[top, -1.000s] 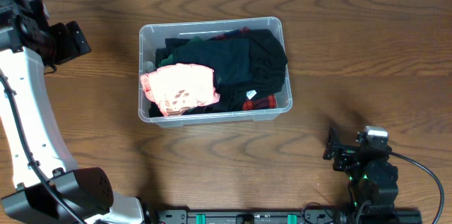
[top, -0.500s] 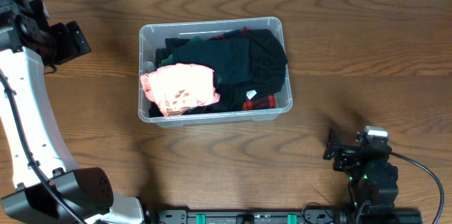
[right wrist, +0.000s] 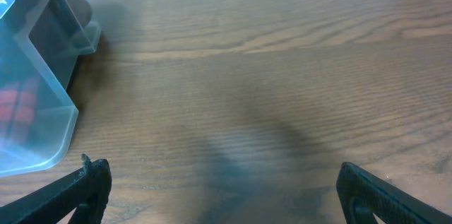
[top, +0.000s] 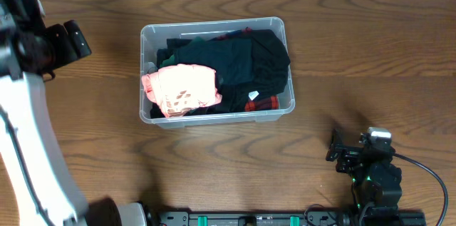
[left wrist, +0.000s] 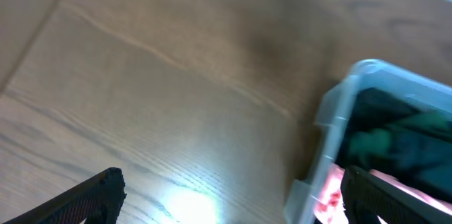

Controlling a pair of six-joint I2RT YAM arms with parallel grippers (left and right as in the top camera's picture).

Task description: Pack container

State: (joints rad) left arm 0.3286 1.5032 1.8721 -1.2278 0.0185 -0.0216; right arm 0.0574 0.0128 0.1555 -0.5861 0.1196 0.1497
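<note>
Packing looks about finished, I judge: the container (top: pixel 214 23) sits mid-surface (top: pixel 356 55), stuffed with dark garments (top: pixel 249 62), a pink garment (top: pixel 182 89) on top at its left. I see nothing left to add. My left pincer (top: pixel 71 40) hovers far-left, spread; my right pincer (right wrist: pixel 226 189) rests near-right, spread too.

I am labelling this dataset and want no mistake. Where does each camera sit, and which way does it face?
Overhead: above the table, looking straight down on the container full of clothes; both arms show, left pincer at the left edge, right pincer at lower right.
Left wrist: on the left arm, looking down across wood to the container's corner; its open fingertips show below.
Right wrist: low over the table, facing a container corner; its open fingertips show below.
Shared: every view shows the container.
</note>
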